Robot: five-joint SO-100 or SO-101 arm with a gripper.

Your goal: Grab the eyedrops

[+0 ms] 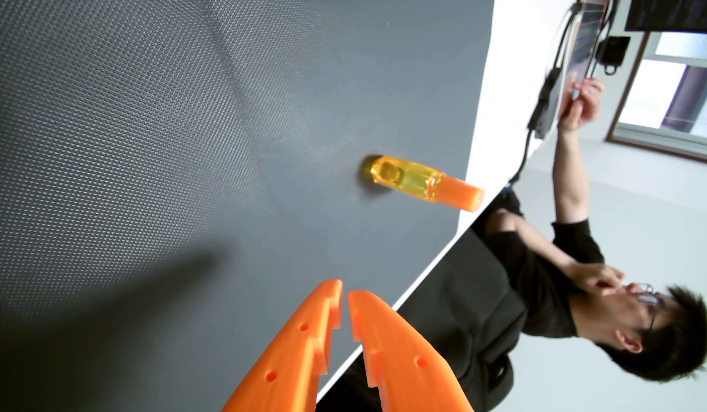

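Orange gripper (344, 293) nearly closed, empty

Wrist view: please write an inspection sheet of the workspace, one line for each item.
Surface: dark textured mat on a white table.
Job's things: yellow eyedrop bottle with an orange cap, alone on the mat, near its edge.
Clutter: nothing seen on the mat.
Tool: orange tool, tips nearly together, holding nothing, apart from the bottle.
Cables: black cables at the table's far edge.
Surroundings: a person beside the table; a window.
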